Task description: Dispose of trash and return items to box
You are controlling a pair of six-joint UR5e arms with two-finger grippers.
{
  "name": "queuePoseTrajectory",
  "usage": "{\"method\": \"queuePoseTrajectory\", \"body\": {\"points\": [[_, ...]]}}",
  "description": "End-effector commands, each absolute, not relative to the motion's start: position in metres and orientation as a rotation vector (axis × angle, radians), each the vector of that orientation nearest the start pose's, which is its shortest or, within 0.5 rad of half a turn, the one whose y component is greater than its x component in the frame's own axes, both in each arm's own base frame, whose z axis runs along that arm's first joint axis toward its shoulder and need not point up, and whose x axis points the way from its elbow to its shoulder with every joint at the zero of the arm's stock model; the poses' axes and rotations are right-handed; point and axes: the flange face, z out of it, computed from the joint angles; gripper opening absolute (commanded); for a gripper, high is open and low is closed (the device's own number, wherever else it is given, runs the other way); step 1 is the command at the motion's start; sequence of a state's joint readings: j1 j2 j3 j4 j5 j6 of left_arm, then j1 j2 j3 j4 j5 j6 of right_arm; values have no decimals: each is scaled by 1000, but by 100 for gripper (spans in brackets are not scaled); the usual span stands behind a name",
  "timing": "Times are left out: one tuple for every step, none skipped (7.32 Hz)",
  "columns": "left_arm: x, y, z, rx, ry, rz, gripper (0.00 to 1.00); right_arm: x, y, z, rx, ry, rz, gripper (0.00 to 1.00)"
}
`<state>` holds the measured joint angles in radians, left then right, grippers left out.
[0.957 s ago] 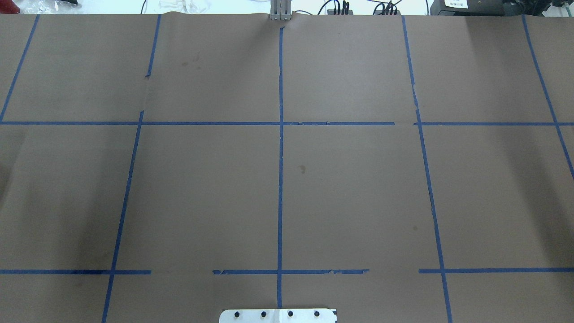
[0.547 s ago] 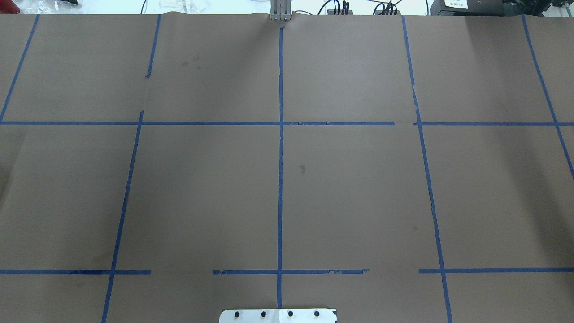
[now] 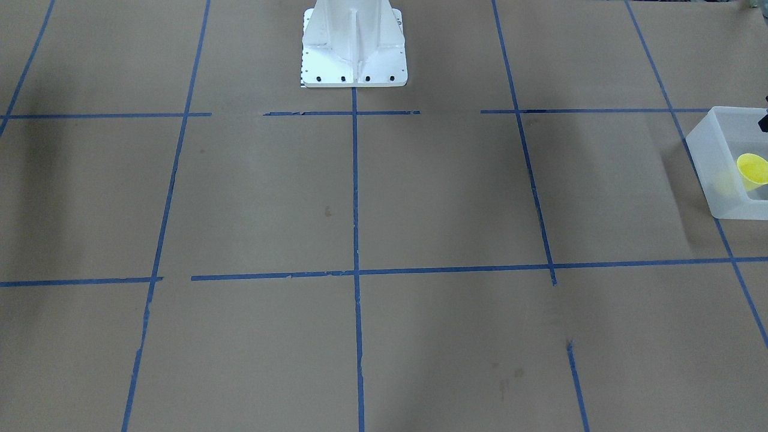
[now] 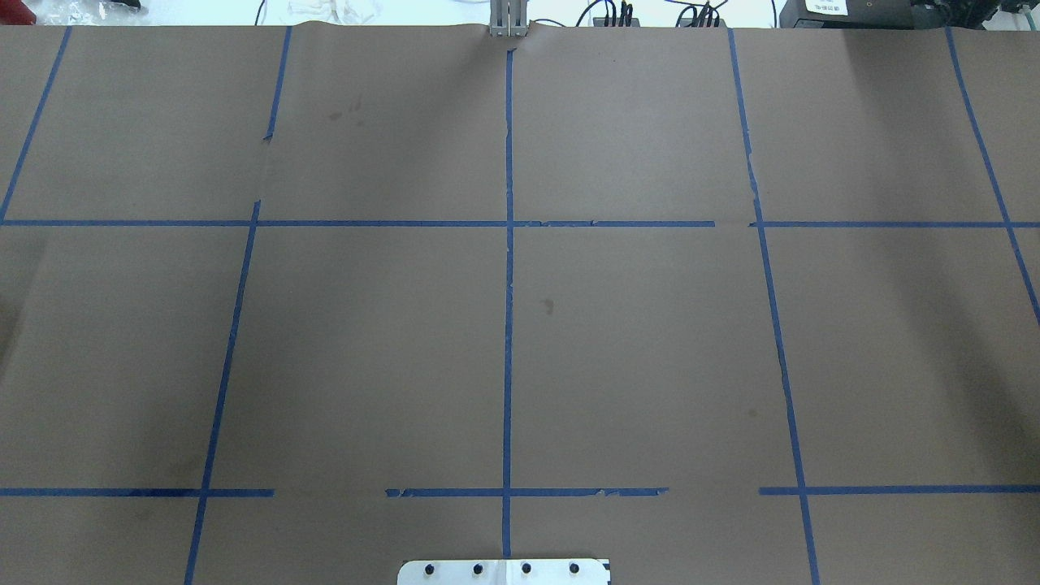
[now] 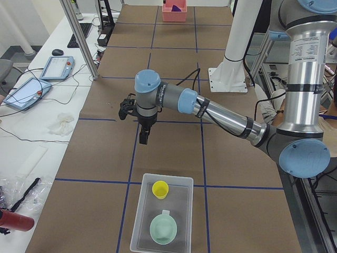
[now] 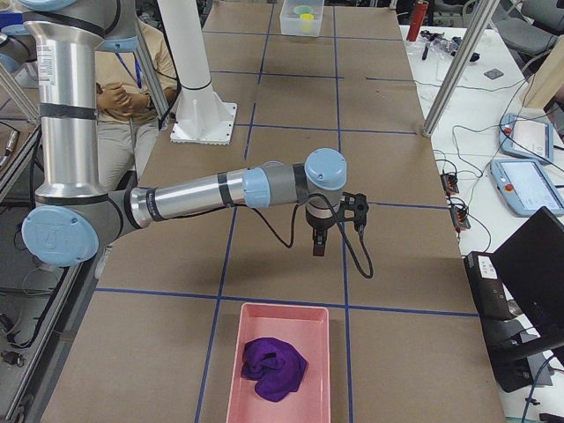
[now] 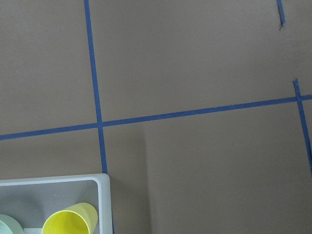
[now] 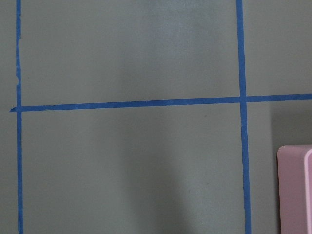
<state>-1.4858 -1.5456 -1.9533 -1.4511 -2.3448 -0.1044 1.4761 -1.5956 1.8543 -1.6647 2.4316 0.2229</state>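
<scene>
Exterior left: yellow cup [image 5: 160, 189] and mint-green bowl [image 5: 162, 230] are sitting inside the frosted bin [image 5: 139, 211] on the table [image 5: 95, 153]. Left end effector [image 5: 143, 138] is hanging apart from the bin; right end effector [image 6: 317, 247] is hanging near the pink tray [image 6: 304, 322]. Open or closed, either one: cannot tell.

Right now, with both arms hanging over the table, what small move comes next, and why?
Probably just raise both arms back to rest. The yellow cup and mint bowl already sit in the box, the purple wad lies in the pink bin, and I see nothing hanging from the left gripper or the right gripper.
</scene>
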Motion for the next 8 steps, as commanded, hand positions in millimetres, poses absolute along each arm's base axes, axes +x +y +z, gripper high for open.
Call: {"method": "queuePoseTrajectory", "body": {"points": [[-24,-472,514,191,792,91,100,-5,-484,538,-1,-869,16,100],[-23,-473,524,178,793,87,100,-5,-484,539,3,-870,7,100],[-18,-474,526,165,844,94,100,-6,-485,543,-3,-875,3,100],[-7,-474,532,129,927,105,100,-6,-485,540,6,-877,-1,100],[-3,-475,527,155,938,128,100,-7,-489,539,7,-874,0,100],[-4,-476,519,214,935,151,100,-8,-505,538,9,-868,-1,100],[-19,-468,500,275,932,149,100,-10,-517,534,18,-869,-4,100],[-20,-463,509,259,932,140,100,-9,-518,530,24,-871,-6,100]]}}
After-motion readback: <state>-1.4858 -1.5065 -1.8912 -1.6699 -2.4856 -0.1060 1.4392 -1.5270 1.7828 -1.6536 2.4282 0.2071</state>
